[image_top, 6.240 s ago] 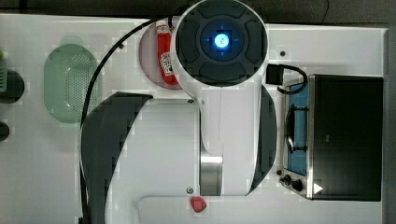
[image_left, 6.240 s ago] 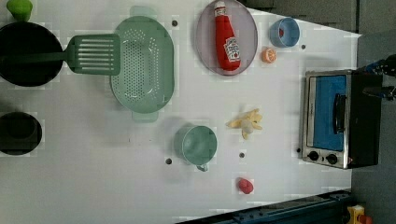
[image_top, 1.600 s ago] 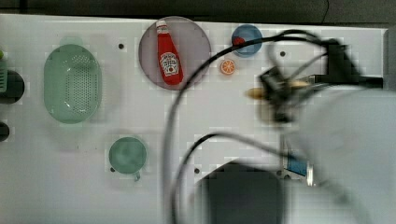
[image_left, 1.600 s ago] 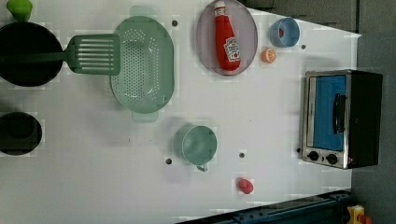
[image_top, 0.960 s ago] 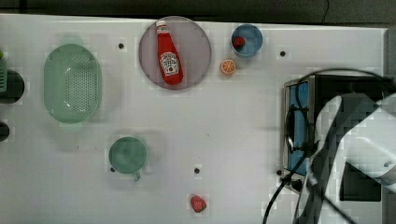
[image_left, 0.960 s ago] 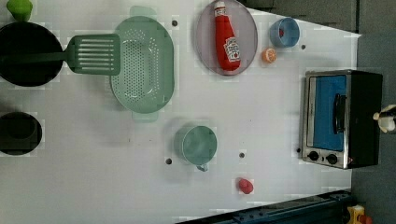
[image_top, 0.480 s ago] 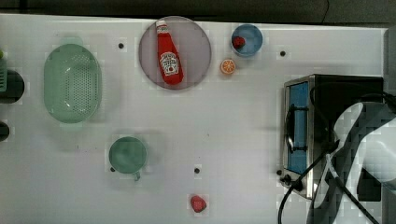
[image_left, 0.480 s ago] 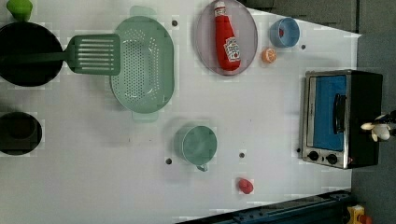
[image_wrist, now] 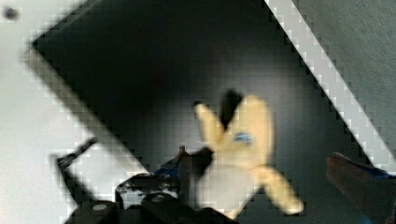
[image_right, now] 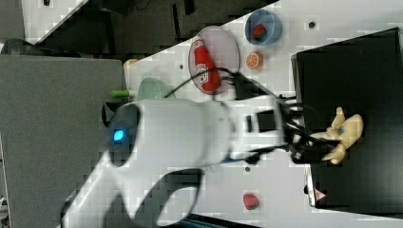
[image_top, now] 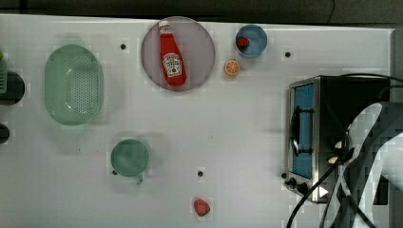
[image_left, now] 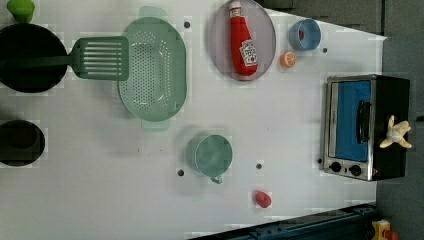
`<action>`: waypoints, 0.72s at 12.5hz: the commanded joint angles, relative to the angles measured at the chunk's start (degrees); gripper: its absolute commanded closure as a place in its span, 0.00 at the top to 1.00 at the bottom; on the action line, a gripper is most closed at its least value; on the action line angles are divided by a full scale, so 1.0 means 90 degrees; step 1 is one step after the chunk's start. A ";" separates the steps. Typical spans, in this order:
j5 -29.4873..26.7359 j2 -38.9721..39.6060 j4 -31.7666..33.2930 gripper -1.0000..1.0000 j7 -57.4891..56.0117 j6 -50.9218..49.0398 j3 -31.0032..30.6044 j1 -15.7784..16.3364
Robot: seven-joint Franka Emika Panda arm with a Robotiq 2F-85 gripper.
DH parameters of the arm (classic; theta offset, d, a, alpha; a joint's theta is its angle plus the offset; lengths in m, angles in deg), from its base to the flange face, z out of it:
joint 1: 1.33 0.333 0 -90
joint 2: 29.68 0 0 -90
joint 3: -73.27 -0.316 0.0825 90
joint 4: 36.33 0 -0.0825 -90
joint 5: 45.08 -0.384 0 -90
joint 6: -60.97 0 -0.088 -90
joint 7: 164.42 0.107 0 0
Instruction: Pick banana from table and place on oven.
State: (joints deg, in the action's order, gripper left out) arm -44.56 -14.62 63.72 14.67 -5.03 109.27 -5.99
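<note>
The pale yellow banana (image_left: 396,133) lies on the black top of the oven (image_left: 365,127), near the middle of the top. In the right view the banana (image_right: 344,133) rests on the oven (image_right: 351,85) just off the tips of my gripper (image_right: 326,146). My gripper (image_wrist: 261,175) is open in the wrist view, one dark finger (image_wrist: 185,164) beside the banana (image_wrist: 243,147) and the other finger (image_wrist: 355,177) apart from it. My white arm (image_top: 375,156) covers part of the oven (image_top: 304,128) in the top view.
On the white table (image_top: 228,128) stand a ketchup bottle (image_top: 171,54) on a grey plate, a blue bowl (image_top: 251,40), an orange slice (image_top: 232,67), a green colander (image_top: 73,85), a green cup (image_top: 129,158) and a strawberry (image_top: 201,207). Cables (image_top: 332,180) hang over the oven's front.
The banana left the table, rode in my gripper across to the oven, and now lies on the oven's top. My arm has moved far towards the top view's lower right.
</note>
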 commanded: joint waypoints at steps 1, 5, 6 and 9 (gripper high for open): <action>0.0191 -0.1065 -0.0166 1.00 -0.0061 -0.0585 -0.0258 0.0484; 0.0340 -0.2035 -0.0116 1.00 0.2339 -0.2341 -0.1293 0.0876; 0.0340 -0.2165 -0.0106 1.00 0.3109 -0.2617 -0.1693 0.0945; 0.0341 -0.2274 -0.0061 1.00 0.5276 -0.2634 -0.2912 0.0996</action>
State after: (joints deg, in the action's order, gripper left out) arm -40.38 -36.60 62.99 46.50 -27.35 86.39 -0.14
